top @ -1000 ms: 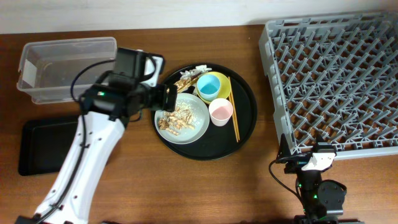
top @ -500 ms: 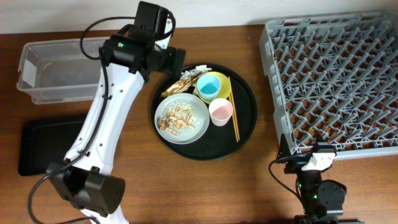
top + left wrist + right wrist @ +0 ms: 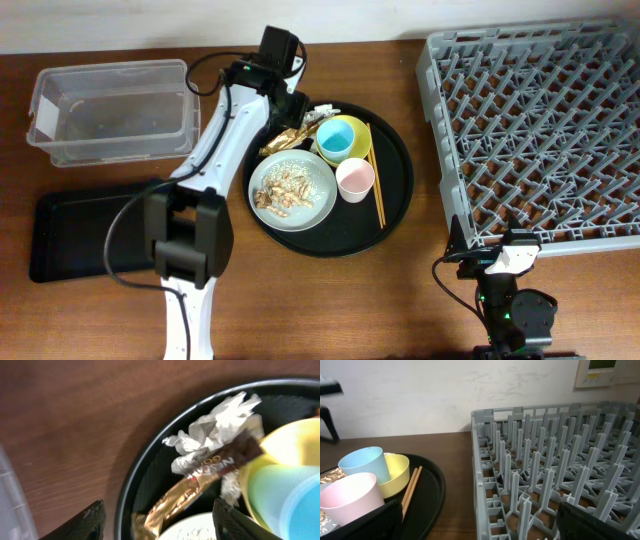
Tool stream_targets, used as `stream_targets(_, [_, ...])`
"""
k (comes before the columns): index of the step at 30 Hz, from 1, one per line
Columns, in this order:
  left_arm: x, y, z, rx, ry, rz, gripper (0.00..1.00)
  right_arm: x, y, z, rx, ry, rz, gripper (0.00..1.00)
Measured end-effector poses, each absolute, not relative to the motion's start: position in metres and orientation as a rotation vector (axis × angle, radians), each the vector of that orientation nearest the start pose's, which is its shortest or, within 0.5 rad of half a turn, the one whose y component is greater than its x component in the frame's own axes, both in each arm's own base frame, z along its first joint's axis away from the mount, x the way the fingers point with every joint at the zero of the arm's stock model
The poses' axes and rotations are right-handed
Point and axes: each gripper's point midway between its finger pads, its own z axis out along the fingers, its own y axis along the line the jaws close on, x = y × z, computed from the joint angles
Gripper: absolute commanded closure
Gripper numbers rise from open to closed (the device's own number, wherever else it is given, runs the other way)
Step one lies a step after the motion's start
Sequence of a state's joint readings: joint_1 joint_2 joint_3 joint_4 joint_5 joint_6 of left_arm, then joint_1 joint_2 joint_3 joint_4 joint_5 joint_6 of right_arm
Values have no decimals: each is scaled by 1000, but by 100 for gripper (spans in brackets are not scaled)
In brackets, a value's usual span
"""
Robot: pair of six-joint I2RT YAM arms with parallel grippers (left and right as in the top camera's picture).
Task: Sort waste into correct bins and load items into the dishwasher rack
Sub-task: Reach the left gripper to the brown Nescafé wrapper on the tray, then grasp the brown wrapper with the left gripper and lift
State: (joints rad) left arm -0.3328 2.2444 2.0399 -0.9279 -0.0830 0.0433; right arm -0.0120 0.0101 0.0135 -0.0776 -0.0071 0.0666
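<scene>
With the left fingers [image 3: 85, 522] spread and empty, the wrapper [image 3: 200, 480] between them overlaps the napkin [image 3: 215, 420], so closing risks clamping both together.

Overhead looks straight down. My left wrist view hugs the round tray's [image 3: 145, 480] far rim; my right, low at the near edge, shares that tray and faces the rack [image 3: 545, 485].

Pale grey plate [image 3: 324, 179] bearing crumbly food scraps [image 3: 284, 190]; gold-brown wrapper [image 3: 283, 139] and crumpled napkin [image 3: 322, 108] behind it; light-blue cup [image 3: 333, 142] inside yellow bowl [image 3: 358, 128]; pink cup [image 3: 355, 179] upright; chopsticks [image 3: 376, 180] alongside. Clear tub [image 3: 110, 115], black rectangular tray [image 3: 70, 240] far left; grey peg rack [image 3: 540, 120] right.
</scene>
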Motion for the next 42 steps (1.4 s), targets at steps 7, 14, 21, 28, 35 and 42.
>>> stream_targets(7, [507,-182,86,637,2677,-105,33,246,-2,159,59,1644,47,2])
stream_targets(14, [505,-189,80,771,2647,-142,34,246,-2,159,60,1644,48,2])
stream_targets(21, [515,-177,42,770,2688,-88,38,246,-2,159,60,1644,48,2])
stream_targets(28, [518,-172,43,758,2686,-116,43,246,-2,159,60,1644,48,2])
stream_targets(35, [503,-177,27,790,2747,-182,55,246,-2,159,59,1644,47,2])
stream_targets(42, [500,-177,20,798,2766,-194,90,246,-2,159,59,1644,47,1])
